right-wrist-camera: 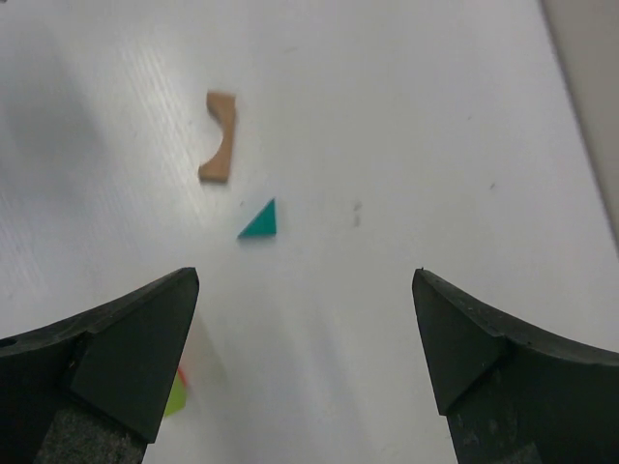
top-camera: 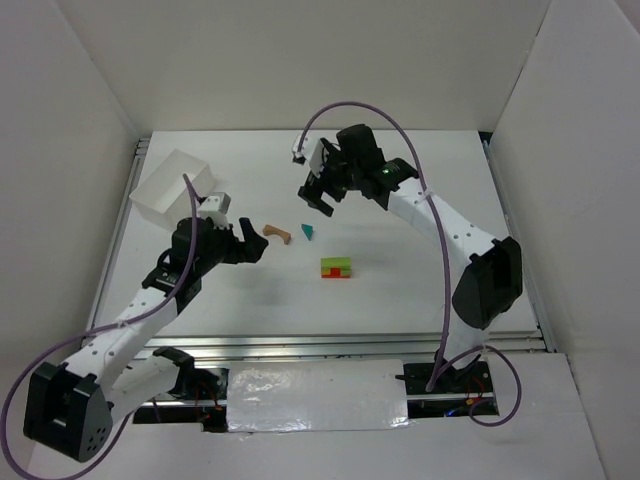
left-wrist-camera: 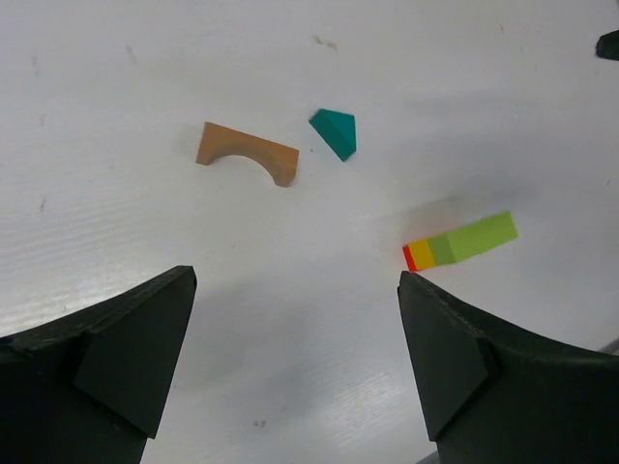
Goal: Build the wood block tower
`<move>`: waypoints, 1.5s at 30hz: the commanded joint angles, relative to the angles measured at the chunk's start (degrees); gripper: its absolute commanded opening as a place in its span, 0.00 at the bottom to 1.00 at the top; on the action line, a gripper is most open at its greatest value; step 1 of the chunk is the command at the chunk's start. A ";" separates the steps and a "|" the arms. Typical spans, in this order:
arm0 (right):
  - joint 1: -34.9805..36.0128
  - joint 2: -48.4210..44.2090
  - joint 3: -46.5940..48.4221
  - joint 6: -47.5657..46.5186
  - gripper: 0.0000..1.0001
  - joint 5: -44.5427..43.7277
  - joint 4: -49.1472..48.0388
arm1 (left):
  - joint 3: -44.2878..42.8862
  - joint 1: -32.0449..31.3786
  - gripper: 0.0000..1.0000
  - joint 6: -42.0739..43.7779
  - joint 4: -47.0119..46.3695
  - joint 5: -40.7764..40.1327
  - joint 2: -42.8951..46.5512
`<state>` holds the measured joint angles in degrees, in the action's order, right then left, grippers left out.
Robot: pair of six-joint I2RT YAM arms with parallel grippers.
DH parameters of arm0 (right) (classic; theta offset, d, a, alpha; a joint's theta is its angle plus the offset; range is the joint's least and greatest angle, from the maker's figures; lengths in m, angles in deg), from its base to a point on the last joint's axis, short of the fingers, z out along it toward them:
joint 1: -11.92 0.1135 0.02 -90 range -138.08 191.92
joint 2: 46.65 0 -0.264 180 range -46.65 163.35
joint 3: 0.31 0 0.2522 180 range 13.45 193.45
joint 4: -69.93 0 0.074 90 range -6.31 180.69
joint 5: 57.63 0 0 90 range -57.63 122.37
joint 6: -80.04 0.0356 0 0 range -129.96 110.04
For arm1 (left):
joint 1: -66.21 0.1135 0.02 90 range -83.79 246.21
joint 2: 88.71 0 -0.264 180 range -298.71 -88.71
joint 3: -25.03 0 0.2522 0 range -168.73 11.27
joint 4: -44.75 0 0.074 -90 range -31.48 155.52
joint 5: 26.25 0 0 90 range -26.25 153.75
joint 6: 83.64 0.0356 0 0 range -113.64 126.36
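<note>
A small stack of red, yellow and green blocks (top-camera: 336, 268) stands mid-table; it also shows in the left wrist view (left-wrist-camera: 462, 241). A tan arch block (top-camera: 278, 234) lies to its upper left, seen too in the wrist views (left-wrist-camera: 248, 153) (right-wrist-camera: 221, 136). A teal triangular block (top-camera: 309, 231) lies beside the arch (left-wrist-camera: 335, 132) (right-wrist-camera: 260, 220). My left gripper (top-camera: 256, 247) is open and empty, just left of the arch. My right gripper (top-camera: 318, 197) is open and empty, above the teal block.
A white rectangular box (top-camera: 174, 186) sits at the back left, near the left arm. White walls enclose the table on three sides. A metal rail (top-camera: 330, 345) runs along the near edge.
</note>
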<state>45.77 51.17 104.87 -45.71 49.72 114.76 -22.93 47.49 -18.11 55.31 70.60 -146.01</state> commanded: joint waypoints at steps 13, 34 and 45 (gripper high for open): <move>8.34 19.42 11.24 16.75 0.83 -6.36 -14.19 | 1.32 4.57 0.99 -12.71 13.75 -18.19 6.50; 8.25 26.54 8.69 33.89 0.69 -6.09 -9.19 | 2.82 8.79 0.99 -13.41 10.59 -17.40 7.91; 7.90 30.85 9.65 39.35 0.59 -10.66 -10.68 | 3.26 9.58 0.99 -11.83 9.44 -16.26 4.74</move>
<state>53.99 80.99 112.56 -8.97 40.56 103.53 -19.80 56.58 -31.14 67.09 53.66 -140.77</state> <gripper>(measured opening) 0.599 0.993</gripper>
